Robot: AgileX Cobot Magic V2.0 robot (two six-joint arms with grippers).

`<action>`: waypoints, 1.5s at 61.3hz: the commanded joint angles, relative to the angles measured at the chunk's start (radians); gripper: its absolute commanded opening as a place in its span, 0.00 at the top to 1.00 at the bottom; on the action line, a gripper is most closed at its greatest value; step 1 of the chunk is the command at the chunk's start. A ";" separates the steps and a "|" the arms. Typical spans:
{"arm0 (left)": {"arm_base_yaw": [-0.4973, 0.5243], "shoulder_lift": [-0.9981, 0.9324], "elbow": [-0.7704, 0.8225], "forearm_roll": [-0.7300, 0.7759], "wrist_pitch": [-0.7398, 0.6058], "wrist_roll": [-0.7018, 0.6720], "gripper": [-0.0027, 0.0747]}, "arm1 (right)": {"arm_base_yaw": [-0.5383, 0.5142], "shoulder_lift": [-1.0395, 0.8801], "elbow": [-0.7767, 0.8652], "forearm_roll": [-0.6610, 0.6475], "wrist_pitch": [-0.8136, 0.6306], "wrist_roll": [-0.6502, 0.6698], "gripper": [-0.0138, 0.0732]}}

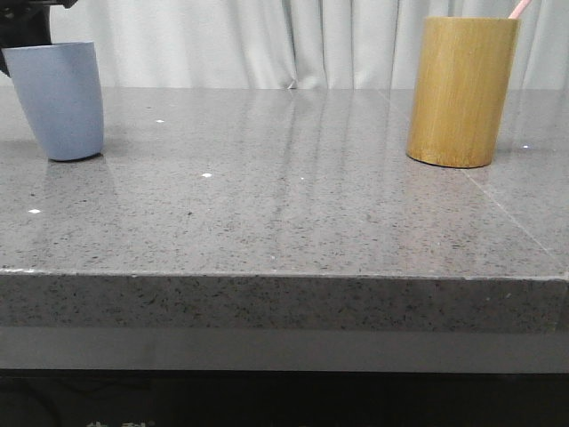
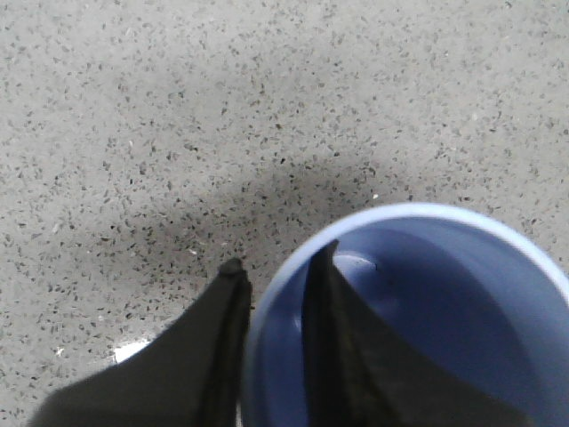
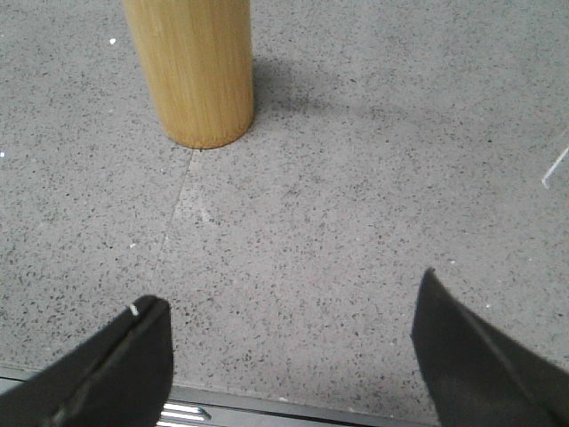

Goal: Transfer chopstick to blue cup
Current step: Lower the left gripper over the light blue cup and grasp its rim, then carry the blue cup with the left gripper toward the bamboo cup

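The blue cup (image 1: pixel 62 102) stands upright at the far left of the table. In the left wrist view I look down into it (image 2: pixel 427 302); it looks empty. My left gripper (image 2: pixel 280 258) is open around its rim, one finger inside and one outside. Only a dark part of that arm shows in the front view (image 1: pixel 27 22). One pale-pink chopstick tip (image 1: pixel 520 7) sticks out of the tan bamboo cylinder (image 1: pixel 462 89) at the right. My right gripper (image 3: pixel 289 298) is open and empty, over the table's front edge, well short of the cylinder (image 3: pixel 191 67).
The grey speckled stone table (image 1: pixel 284 205) runs between the cup and the cylinder. Its front edge shows in the right wrist view with a metal strip (image 3: pixel 267 407) below. A white curtain hangs behind.
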 commanded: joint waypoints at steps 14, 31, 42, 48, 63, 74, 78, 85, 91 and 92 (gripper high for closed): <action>-0.035 -0.052 -0.066 -0.015 -0.018 -0.002 0.99 | 0.001 0.009 -0.026 0.007 -0.058 -0.010 0.19; -0.191 -0.030 -0.244 -0.015 0.049 -0.002 0.99 | 0.001 0.009 -0.026 0.007 -0.047 -0.010 0.19; -0.308 0.029 -0.366 -0.013 0.072 -0.002 0.99 | 0.001 0.009 -0.026 0.007 -0.037 -0.010 0.19; -0.367 0.063 -0.396 -0.011 0.072 -0.002 0.99 | 0.001 0.009 -0.026 0.007 -0.037 -0.010 0.19; -0.459 0.123 -0.419 -0.011 0.066 -0.002 0.99 | 0.001 0.009 -0.026 0.007 -0.026 -0.010 0.19; -0.484 0.143 -0.419 -0.009 0.057 -0.002 0.99 | 0.001 0.009 -0.026 0.007 -0.026 -0.010 0.19; -0.484 0.148 -0.419 -0.009 0.057 -0.002 0.99 | 0.001 0.009 -0.026 0.007 -0.026 -0.010 0.19; -0.484 0.150 -0.419 -0.009 0.059 -0.002 0.99 | 0.001 0.009 -0.026 0.007 -0.022 -0.010 0.19; -0.484 0.150 -0.419 -0.009 0.072 -0.002 0.99 | 0.001 0.009 -0.026 0.007 -0.022 -0.010 0.19; -0.484 0.152 -0.419 -0.009 0.073 -0.002 0.99 | 0.001 0.009 -0.026 0.007 -0.022 -0.010 0.19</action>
